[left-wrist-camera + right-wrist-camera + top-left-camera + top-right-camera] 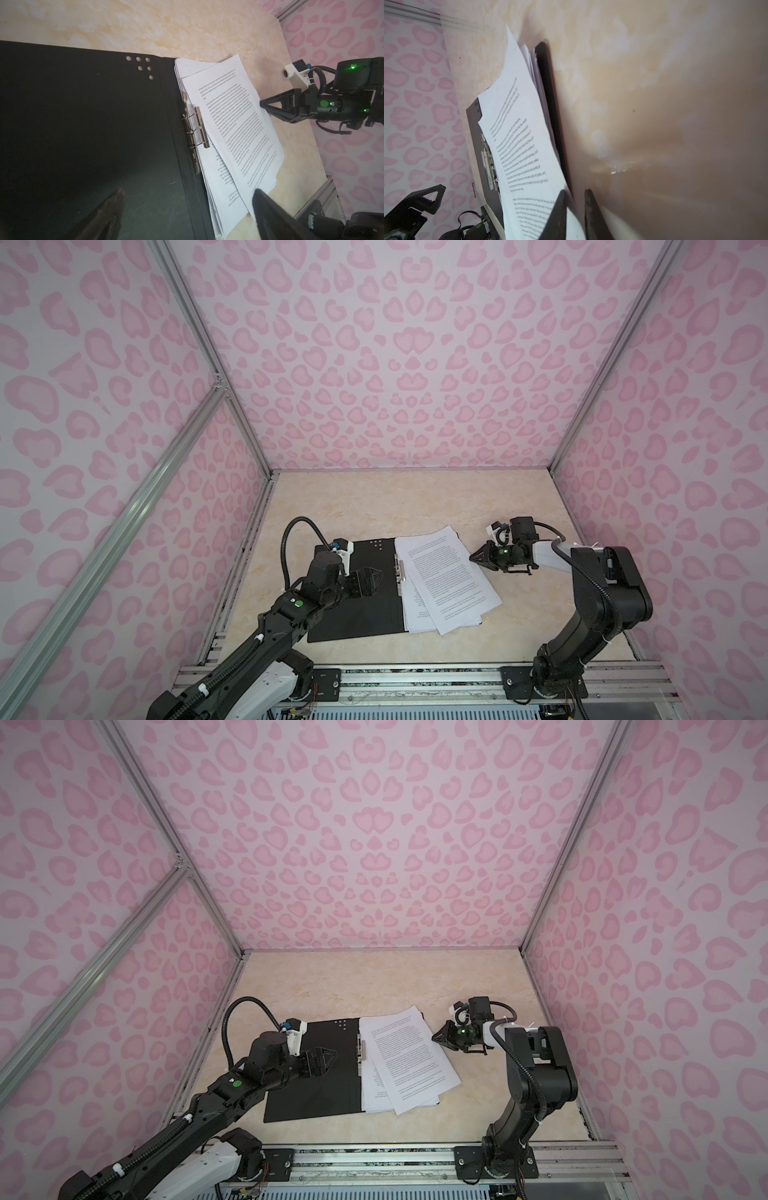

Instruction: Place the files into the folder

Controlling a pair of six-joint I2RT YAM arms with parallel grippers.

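Files lie askew on the open folder beside its metal clip.

The open folder shows a matt black inner face, faintly scuffed, with a shiny bare-metal spine clip, and the files are thin matt white paper printed in black. The counter is smooth, with a cream marble pattern and a soft sheen. The left tool and right tool are matt black plastic, and the walls are matt pink-printed panels set in brushed aluminium rails.
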